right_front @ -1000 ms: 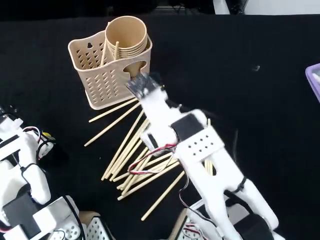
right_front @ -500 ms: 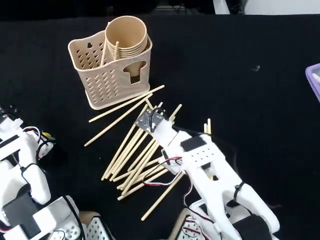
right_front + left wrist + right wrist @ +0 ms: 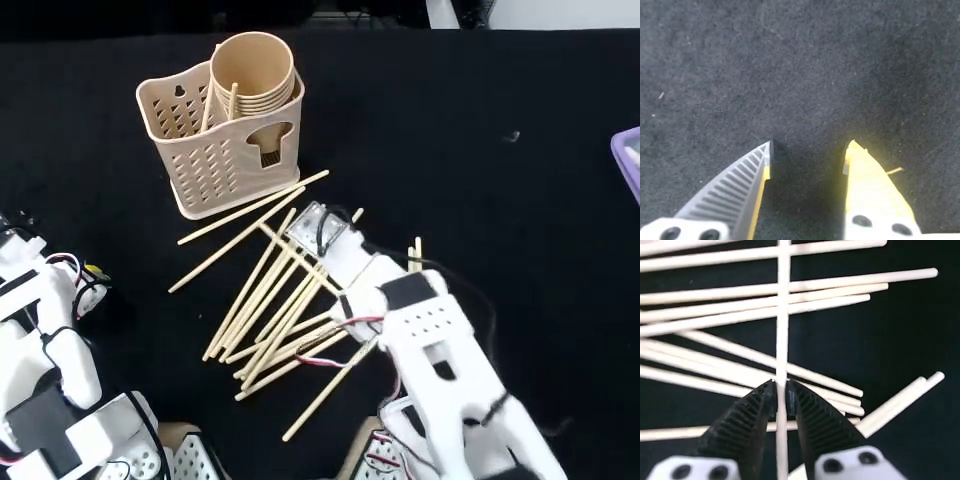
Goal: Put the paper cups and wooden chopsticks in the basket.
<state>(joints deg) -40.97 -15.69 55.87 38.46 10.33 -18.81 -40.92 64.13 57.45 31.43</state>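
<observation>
The right claw (image 3: 781, 390), back from the basket (image 3: 190, 150), is closed on one wooden chopstick (image 3: 783, 315).
Pale thin sticks of the loose pile (image 3: 270, 310) fan over the black counter (image 3: 480, 150) at 5 o'clock of the basket, which holds stacked paper cups (image 3: 252, 65). The left claw (image 3: 807, 150) is parted and holds nothing.

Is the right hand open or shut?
Shut. In its own wrist view, the right hand pinches one chopstick between its two tips.

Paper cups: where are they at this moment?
In the high view the paper cups stand stacked inside the basket at the table's far left, in its right-hand compartment, just beyond the loose chopsticks lying on the cloth.
</observation>
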